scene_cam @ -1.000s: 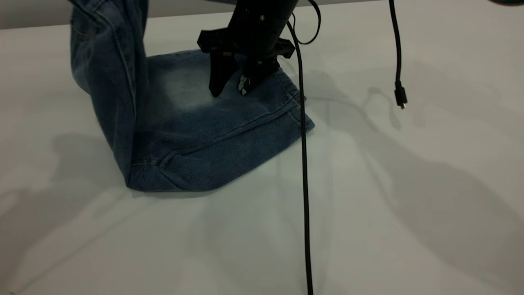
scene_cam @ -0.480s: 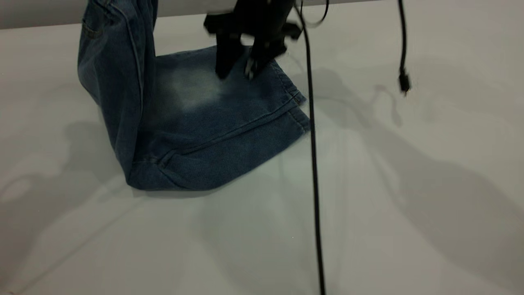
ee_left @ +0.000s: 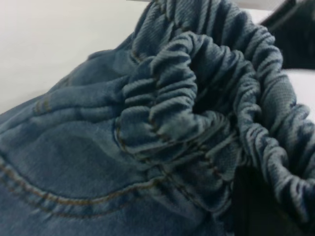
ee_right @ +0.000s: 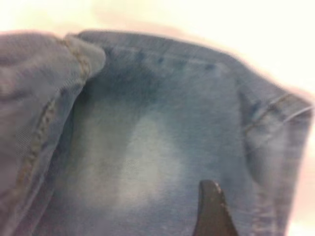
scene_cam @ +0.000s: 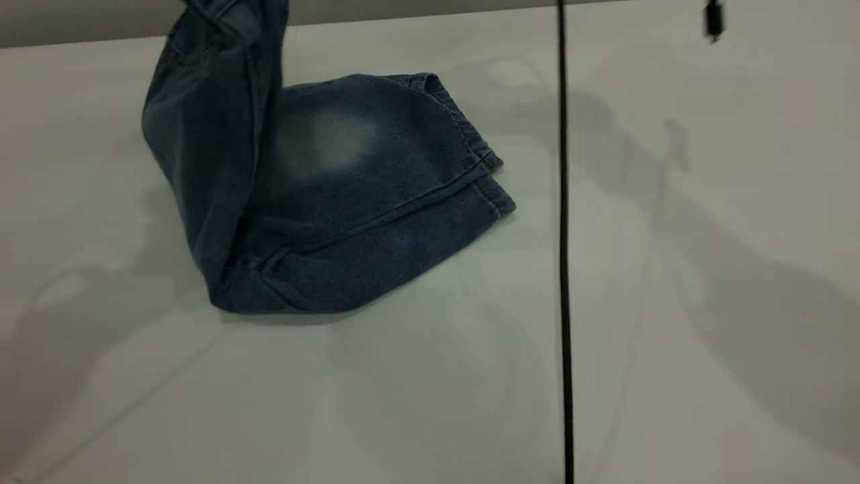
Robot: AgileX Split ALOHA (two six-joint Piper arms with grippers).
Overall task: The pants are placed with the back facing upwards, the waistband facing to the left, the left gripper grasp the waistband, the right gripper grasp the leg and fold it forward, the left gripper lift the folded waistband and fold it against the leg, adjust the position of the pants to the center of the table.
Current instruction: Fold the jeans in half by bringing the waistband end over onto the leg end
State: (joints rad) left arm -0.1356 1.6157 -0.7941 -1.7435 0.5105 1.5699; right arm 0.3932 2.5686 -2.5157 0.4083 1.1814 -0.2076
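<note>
The blue denim pants (scene_cam: 349,202) lie folded on the white table (scene_cam: 672,349). Their plain leg (scene_cam: 329,144) with the pale oval lies flat, hems to the right. The left end of the pants (scene_cam: 215,87) is raised steeply and runs off the top of the exterior view. My left gripper (ee_left: 256,206) is shut on the bunched, ruched waistband (ee_left: 197,98), mostly buried in the cloth. My right gripper hovers above the leg (ee_right: 147,162). Only one dark fingertip (ee_right: 211,211) of it shows, holding nothing. Neither gripper shows in the exterior view.
A black cable (scene_cam: 563,269) hangs straight down across the table to the right of the hems. A loose plug (scene_cam: 712,20) dangles at the upper right. Bare tabletop lies in front of and to the right of the pants.
My right gripper, open just over the leg before, has risen out of the exterior view. The lifted end of the pants has shifted to the right. The hanging cable has moved right too.
</note>
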